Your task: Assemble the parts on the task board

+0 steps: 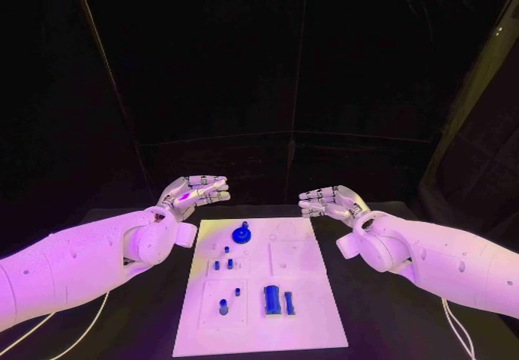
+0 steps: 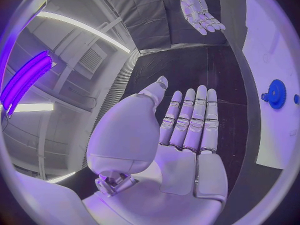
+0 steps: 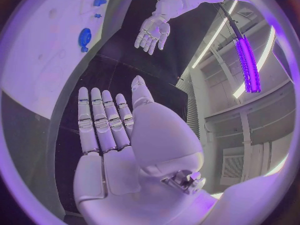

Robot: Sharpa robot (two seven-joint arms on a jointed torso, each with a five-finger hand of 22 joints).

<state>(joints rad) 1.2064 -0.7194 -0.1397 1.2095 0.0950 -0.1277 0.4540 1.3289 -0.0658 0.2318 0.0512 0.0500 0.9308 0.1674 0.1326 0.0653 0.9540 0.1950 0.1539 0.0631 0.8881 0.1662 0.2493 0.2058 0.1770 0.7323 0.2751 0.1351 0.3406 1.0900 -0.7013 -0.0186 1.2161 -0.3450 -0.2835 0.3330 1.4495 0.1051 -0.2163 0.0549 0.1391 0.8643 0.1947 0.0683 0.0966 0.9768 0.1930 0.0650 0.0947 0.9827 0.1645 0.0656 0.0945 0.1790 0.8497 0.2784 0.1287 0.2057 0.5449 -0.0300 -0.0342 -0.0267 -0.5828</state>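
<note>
You have the task board (image 1: 308,300) lying lengthwise in the middle of the black bench (image 1: 379,315), its short far edge just behind the line between the two hands. Your left hand (image 1: 195,193) hovers over the bench beside the board's far left corner, off the board and touching nothing. From the left wrist view its fingers (image 2: 190,120) lie straight and side by side, the thumb standing a little apart, palm bare. Your right hand (image 1: 332,202) mirrors it beside the board's far right corner, also off the board. In the right wrist view its fingers (image 3: 103,117) are likewise extended and close together with the thumb set off, holding nothing.

On the board, a blue gear-like round part (image 1: 240,235) sits near the far edge, left of the board's centre line, with a small knob rising from it. Nearer the middle, toward the left edge, you can see a few small blue pegs (image 1: 223,263) in a cluster. Toward the near edge, two larger blue upright pieces (image 1: 278,301) stand side by side close to the centre, and a small blue peg (image 1: 224,305) stands left of them. Whether these pieces sit in sockets or just rest on the surface, you cannot tell.
</note>
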